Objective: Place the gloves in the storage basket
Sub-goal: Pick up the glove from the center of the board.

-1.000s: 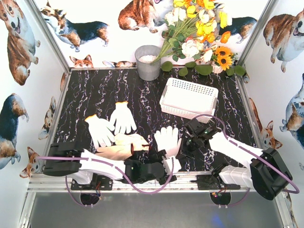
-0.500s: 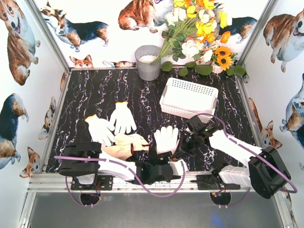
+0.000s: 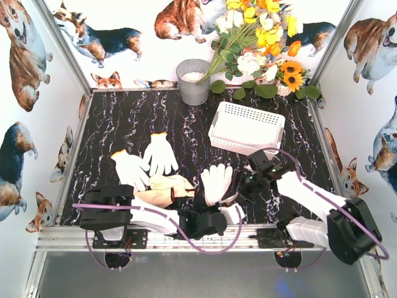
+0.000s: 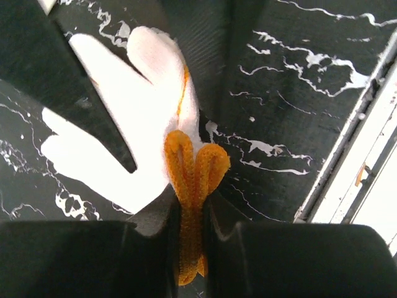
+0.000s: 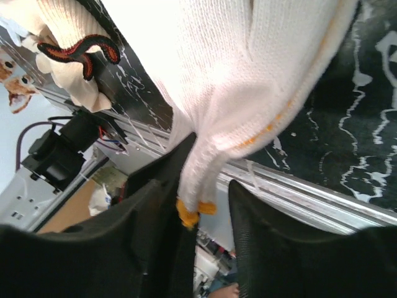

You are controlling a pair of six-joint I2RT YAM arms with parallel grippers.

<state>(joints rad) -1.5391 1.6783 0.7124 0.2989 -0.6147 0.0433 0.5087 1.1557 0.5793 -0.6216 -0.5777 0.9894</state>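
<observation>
**Left wrist view: pincer clamped on a glove's orange cuff**

The left pincer (image 4: 189,208) is pressed together on the bunched orange cuff (image 4: 193,162) of a cream-white knit glove (image 4: 118,124). The glove's fingers lie flat on the black, white-veined marble-look table (image 4: 279,124) just ahead of the jaws.

In the right wrist view the right pincer (image 5: 214,186) stands spread. White knit fabric with an orange-trimmed edge hangs between its jaws, touching one jaw and apart from the other.

From above, both pincers meet at this glove near the front edge of the table, the left one at its cuff end and the right one just beside its right edge. The white rectangular plastic basket with slotted sides (image 3: 248,127) sits well beyond the right pincer, apart from the glove.

Two more white knit gloves with orange cuffs (image 3: 160,152) lie flat, beyond and to the left of the left pincer. A crumpled cream heap of gloves (image 3: 162,185) lies just left of that pincer, partly under its arm.
</observation>
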